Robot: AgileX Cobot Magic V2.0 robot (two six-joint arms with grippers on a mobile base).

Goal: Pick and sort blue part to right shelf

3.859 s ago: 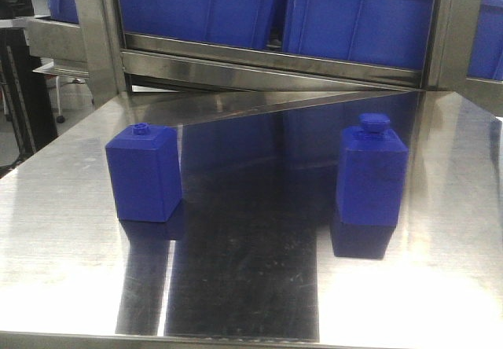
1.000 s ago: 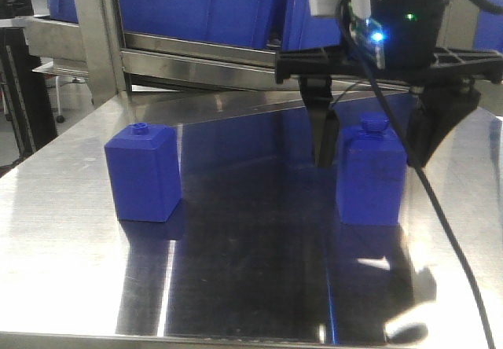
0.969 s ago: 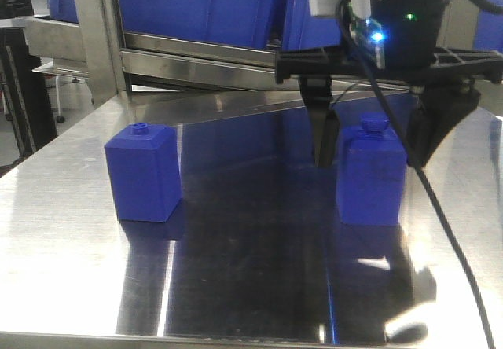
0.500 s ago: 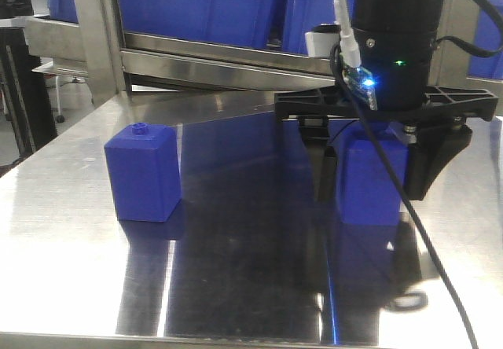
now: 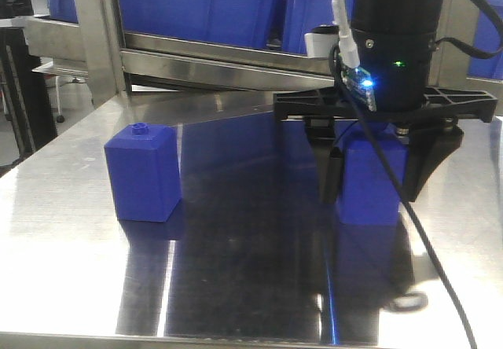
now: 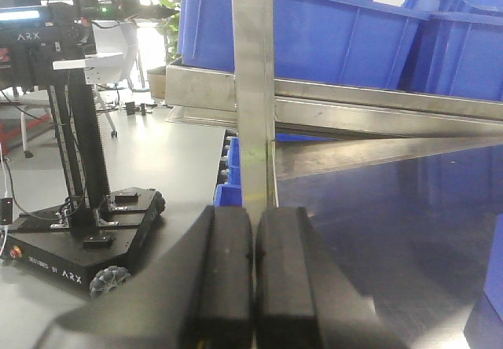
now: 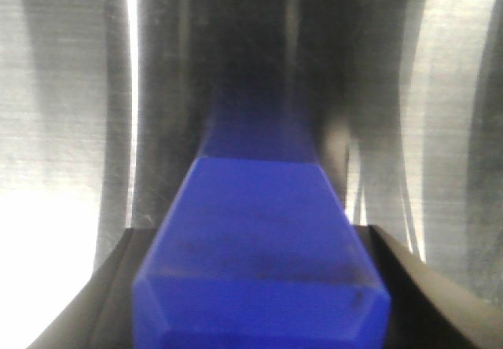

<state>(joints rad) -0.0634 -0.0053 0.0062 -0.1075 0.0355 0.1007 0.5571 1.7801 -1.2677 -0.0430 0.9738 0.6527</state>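
Observation:
Two blue parts stand on the steel table. One blue part is at the left, untouched. The other blue part stands at the right, its base on the table, with my right gripper down over it and its fingers pressed to both sides. In the right wrist view this part fills the space between the black fingers. My left gripper is shut and empty, off the table's left side. The right shelf with blue bins runs along the back.
A steel upright post stands at the back left. A black cable hangs from the right arm in front of the held part. A black wheeled ARX stand is on the floor left of the table.
My right gripper came down round the right blue part, and its fingers then drew in against the part's sides. The left part has not moved.

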